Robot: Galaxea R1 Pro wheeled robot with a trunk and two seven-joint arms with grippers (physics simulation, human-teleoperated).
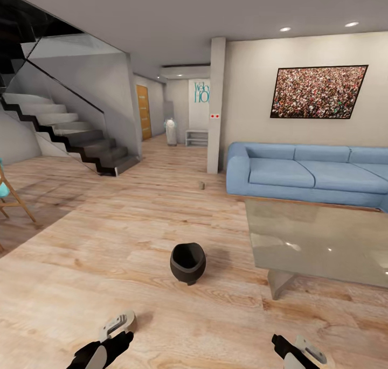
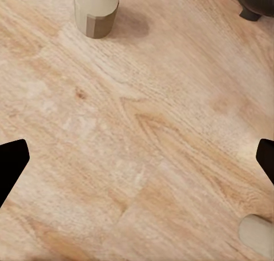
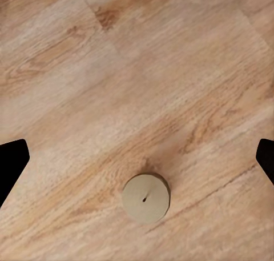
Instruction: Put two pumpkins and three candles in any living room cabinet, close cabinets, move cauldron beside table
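While I hold the rig still, the cauldron (image 1: 188, 262) stands on the wooden floor (image 1: 108, 239) just beside the near left corner of the table (image 1: 323, 239); it is a round matte-black pot, wide mouth tilted slightly toward me, and what I see of its inside looks dark and bare. I count three candles, all stubby tan cylinders standing on the planks: one far off near the pillar (image 1: 202, 185), one under my left wrist camera (image 2: 96, 11) with the cauldron's foot (image 2: 251, 1) nearby, one seen from above under my right wrist camera (image 3: 146, 199), wick a dark dot at centre. Table top is glossy glass on a grey base, set before a blue sofa (image 1: 307, 172). Left gripper (image 2: 137, 164): fingers spread wide, nothing between. Right gripper (image 3: 137, 164): likewise spread, pinching nothing, candle on the floor below
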